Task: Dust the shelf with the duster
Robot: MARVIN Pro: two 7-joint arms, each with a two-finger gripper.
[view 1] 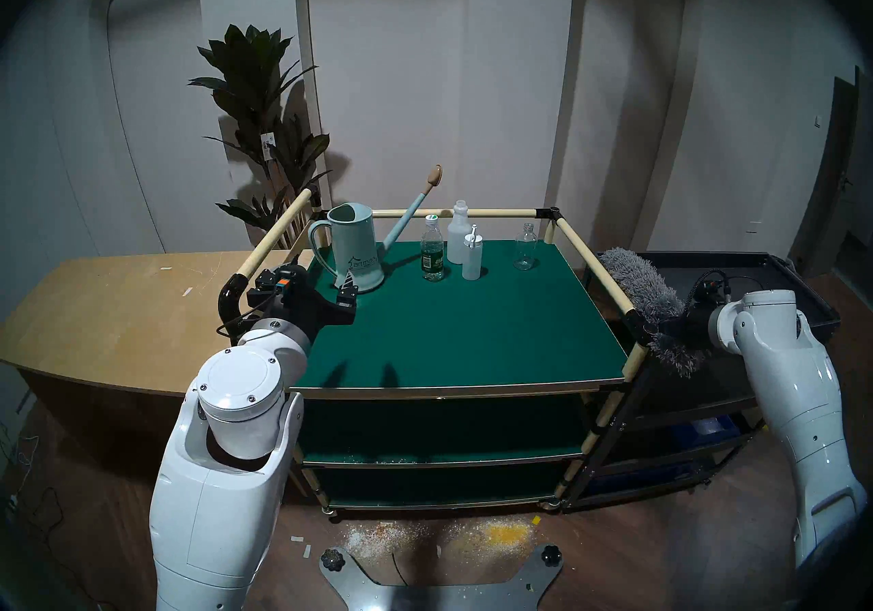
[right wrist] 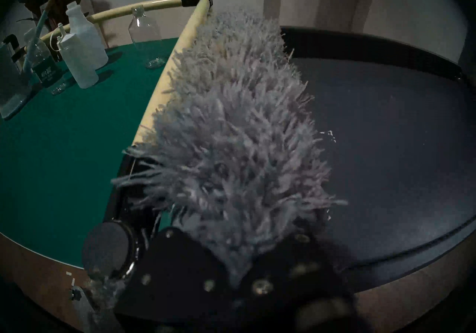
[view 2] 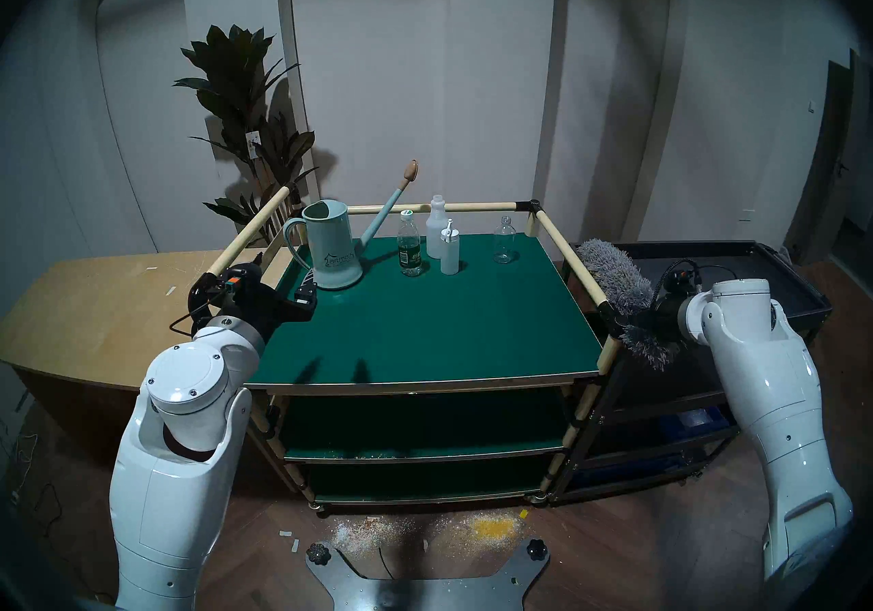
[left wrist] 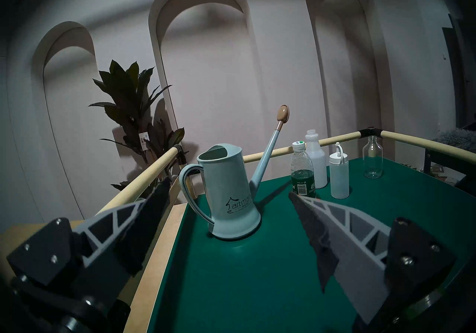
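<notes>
The shelf [view 1: 463,326] is the dark-green top board of a three-tier cart, fenced on the left, far and right sides by cream rails with black corner joints. A black tray cart [view 1: 774,274] stands against its right side; a light wooden counter [view 1: 118,303] stands on its left.

The duster [view 1: 642,289] lies outside the shelf, along the outer face of the right rail [view 1: 600,270] and above the black tray cart. In the right wrist view its shaggy grey head [right wrist: 231,124] touches the rail and fills the centre of the frame. Its handle is hidden.

The right gripper [right wrist: 239,281] sits at the near end of the duster head. Its fingers are buried in the fibres and clamp the duster.

The left gripper [left wrist: 229,224] hovers over the near left corner of the shelf with its fingers [left wrist: 324,234] spread wide and nothing between them. One finger lies over the board, the other out by the left rail.

A pale-blue watering can [view 1: 354,248] stands at the far left of the shelf, spout rising toward the far rail. To its right stand a clear water bottle with green label [view 1: 432,248], a tall white bottle [view 1: 458,232], a small white dispenser bottle [view 1: 471,255] and an empty glass bottle [view 1: 525,247], set apart from the rest.
</notes>
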